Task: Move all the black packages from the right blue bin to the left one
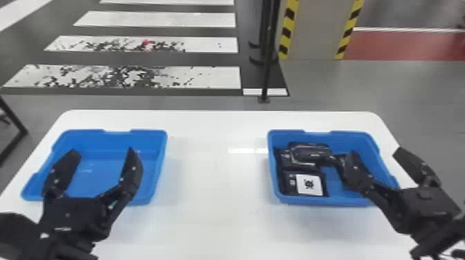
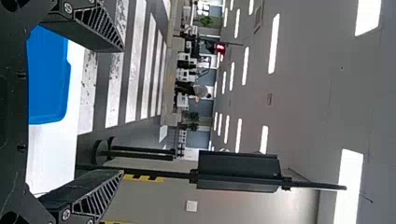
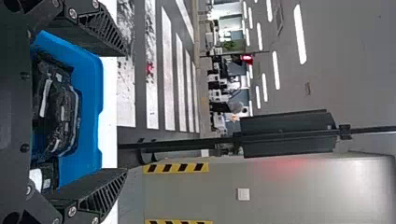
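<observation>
On the white table [image 1: 214,214], the right blue bin [image 1: 372,147] is set near the right edge and the left blue bin [image 1: 155,169] near the left edge. The black packages are heaped along the right bin's left wall: an upper package [image 1: 308,152] lies toward the far left corner, and a package with a white label [image 1: 309,184] lies in the near left corner.

The right gripper [image 1: 376,153] is held at the right bin's right wall with its fingers spread apart, one over the bin's interior and one outside it, past the table's right edge. Nothing is seen clamped. The left gripper [image 1: 102,151], also spread wide, is held over the left bin.

The heap lies to the left of the right gripper, so the right arm is the nearer. The upper package's long axis seems to run roughly from the bin's left wall toward its right. A shift leftward, then a descent, is judged to be needed, with the fingers placed across the package's narrower width. The inner finger could be caught on the heap; whether it is touched already cannot be told.
</observation>
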`<action>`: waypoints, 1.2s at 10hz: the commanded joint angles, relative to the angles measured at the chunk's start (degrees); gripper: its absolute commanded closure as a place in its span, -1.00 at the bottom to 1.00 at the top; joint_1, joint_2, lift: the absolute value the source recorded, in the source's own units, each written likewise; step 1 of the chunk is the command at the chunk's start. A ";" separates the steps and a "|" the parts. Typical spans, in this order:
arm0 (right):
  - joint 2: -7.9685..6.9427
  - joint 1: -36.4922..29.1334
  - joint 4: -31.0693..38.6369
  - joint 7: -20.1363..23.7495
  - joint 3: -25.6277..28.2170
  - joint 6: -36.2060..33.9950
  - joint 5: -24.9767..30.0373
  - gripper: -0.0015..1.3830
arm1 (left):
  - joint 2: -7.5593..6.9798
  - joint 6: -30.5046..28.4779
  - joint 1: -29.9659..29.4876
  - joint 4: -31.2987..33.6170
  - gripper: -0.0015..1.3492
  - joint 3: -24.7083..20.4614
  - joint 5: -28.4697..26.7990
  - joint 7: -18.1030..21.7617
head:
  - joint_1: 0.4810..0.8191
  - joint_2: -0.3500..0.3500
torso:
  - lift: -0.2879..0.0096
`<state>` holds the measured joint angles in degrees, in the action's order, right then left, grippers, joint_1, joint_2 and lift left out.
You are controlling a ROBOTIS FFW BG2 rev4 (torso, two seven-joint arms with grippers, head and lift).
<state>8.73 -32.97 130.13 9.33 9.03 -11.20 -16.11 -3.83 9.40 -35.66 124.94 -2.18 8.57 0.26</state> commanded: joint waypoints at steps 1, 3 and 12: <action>0.59 5.27 -1.53 1.31 -0.11 -10.59 0.00 -0.79 | -0.13 0.02 0.09 -0.14 -0.84 0.35 0.11 0.00 | 0.27 -0.04 | -0.01; 1.64 12.02 -5.33 4.12 -0.57 -22.41 0.11 -0.79 | -0.22 0.58 0.09 -0.14 -0.84 0.58 0.57 0.00 | 0.27 -0.02 | -0.01; 4.10 28.62 -21.36 6.40 -4.46 -44.34 -2.06 -0.79 | -0.48 1.15 0.79 -1.27 -0.84 1.61 0.91 0.00 | 0.27 0.02 | -0.01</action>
<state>12.72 -5.03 109.82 15.65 4.90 -55.51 -17.80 -4.30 10.56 -34.89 123.73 -0.65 9.48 0.26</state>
